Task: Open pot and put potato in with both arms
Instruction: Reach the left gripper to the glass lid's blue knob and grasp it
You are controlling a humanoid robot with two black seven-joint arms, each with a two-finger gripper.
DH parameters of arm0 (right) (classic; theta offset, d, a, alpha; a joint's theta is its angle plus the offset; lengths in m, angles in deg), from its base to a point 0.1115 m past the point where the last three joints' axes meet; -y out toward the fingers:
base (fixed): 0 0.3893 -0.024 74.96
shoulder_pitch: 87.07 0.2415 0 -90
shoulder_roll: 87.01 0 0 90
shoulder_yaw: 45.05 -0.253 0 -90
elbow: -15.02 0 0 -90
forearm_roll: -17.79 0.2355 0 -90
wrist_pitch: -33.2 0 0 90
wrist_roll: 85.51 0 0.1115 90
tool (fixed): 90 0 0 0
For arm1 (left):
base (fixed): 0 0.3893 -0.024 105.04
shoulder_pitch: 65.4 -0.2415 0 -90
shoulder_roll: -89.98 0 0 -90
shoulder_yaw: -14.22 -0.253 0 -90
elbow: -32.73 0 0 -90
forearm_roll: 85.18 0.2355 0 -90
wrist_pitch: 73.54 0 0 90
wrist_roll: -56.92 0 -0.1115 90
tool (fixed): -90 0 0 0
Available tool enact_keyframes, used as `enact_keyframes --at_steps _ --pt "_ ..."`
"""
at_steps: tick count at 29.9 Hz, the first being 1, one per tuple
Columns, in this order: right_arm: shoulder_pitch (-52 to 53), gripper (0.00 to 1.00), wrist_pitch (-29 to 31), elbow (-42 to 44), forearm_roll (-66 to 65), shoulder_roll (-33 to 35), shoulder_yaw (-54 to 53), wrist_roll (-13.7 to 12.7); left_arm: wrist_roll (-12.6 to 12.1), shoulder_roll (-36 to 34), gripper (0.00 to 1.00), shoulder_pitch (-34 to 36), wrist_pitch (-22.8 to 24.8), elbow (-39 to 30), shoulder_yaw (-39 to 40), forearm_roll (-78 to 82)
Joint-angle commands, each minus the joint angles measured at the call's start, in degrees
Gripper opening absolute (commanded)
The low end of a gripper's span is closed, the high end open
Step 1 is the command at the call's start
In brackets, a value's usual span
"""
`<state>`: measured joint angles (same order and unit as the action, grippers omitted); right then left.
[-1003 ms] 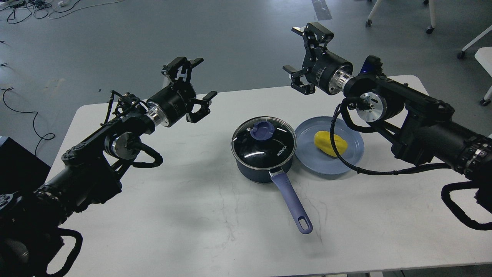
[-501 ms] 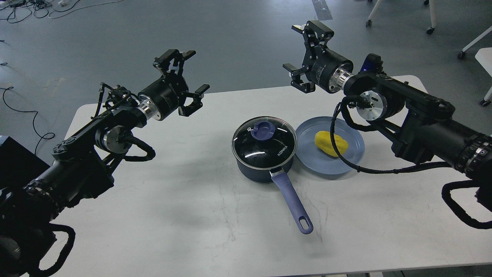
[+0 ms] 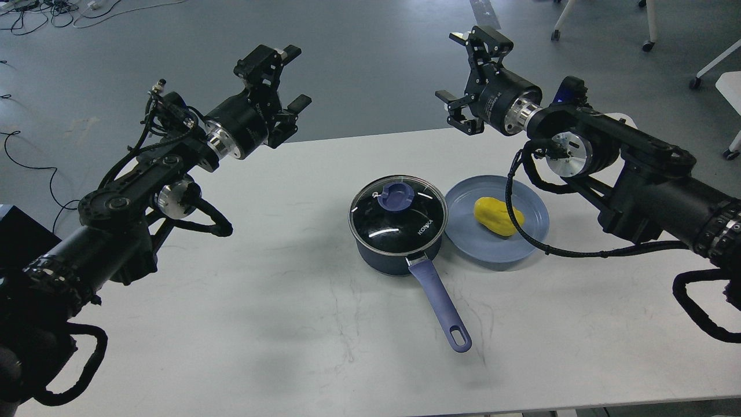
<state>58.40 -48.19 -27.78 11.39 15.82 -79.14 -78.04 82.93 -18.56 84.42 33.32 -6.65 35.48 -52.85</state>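
Both pincers, left pincer (image 3: 282, 80) and right pincer (image 3: 470, 74), hang wide and empty beyond the lidded pot (image 3: 397, 227); its glossy lid (image 3: 397, 215) could slip from a poor grip.

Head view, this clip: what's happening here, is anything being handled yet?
Nothing is held. The left gripper and right gripper are both open, raised near the table's far edge, apart from everything. The pot sits mid-table with its glass lid on and its handle pointing toward the robot. The yellow potato lies on the blue plate just right of the pot.
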Motion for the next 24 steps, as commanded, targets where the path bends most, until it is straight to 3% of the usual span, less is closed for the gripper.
enact_keyframes --at_steps 1,7,12,16,24 --pt "-0.89 1.0 0.01 -0.09 0.08 2.46 -2.37 0.0 2.0 1.22 0.98 1.79 -9.02 -0.78 -0.26 12.65" --pt "-3.52 1.0 -0.26 -0.09 0.16 5.54 -6.5 -0.26 2.0 5.0 0.98 2.15 -21.22 -2.36 -2.18 37.59" --pt "-5.55 1.0 -0.52 0.0 0.16 7.83 -6.95 -0.26 2.0 5.62 0.98 2.32 -30.65 -2.36 -16.32 51.51" --pt "-7.21 1.0 -0.52 0.08 1.12 9.76 -8.35 -0.26 2.0 6.5 0.98 2.41 -41.01 -2.28 -28.62 58.1" --pt "-9.59 1.0 -0.52 0.79 2.98 10.82 -8.35 -0.26 2.0 8.0 0.98 3.11 -43.23 -2.28 -32.69 59.26"
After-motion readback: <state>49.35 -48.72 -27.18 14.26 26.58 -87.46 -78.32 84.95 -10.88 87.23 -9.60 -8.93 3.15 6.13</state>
